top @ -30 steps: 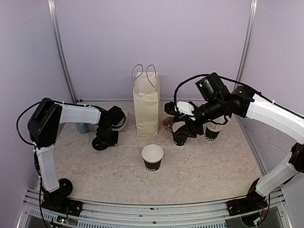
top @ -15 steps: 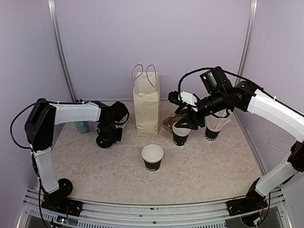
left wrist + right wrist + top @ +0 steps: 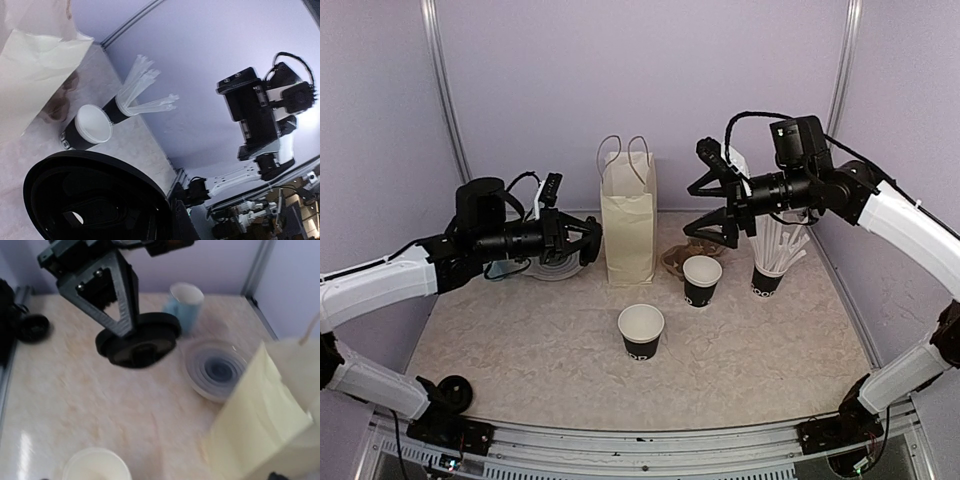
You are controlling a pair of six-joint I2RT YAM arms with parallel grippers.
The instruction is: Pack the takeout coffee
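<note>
Two black paper cups with white insides stand open-topped on the table: one near the front (image 3: 641, 333), one further back (image 3: 702, 280) (image 3: 91, 128). My left gripper (image 3: 582, 240) is lifted left of the paper bag (image 3: 628, 225) and is shut on a round black lid (image 3: 590, 241) (image 3: 95, 200) (image 3: 140, 342). My right gripper (image 3: 708, 198) hangs above the far cup, its jaws spread wide with nothing between them. A cup rim (image 3: 95, 467) shows at the bottom of the right wrist view.
A black cup of white straws (image 3: 772, 262) (image 3: 137, 92) stands right of the far cup. A stack of translucent lids (image 3: 552, 268) (image 3: 216, 369) and a blue cup (image 3: 185, 304) lie behind the left gripper. Brown pieces (image 3: 676, 260) sit by the bag's base.
My left arm has lifted off the table with the black lid and swung toward the bag. My right gripper has let go of the far cup, risen and opened wide.
</note>
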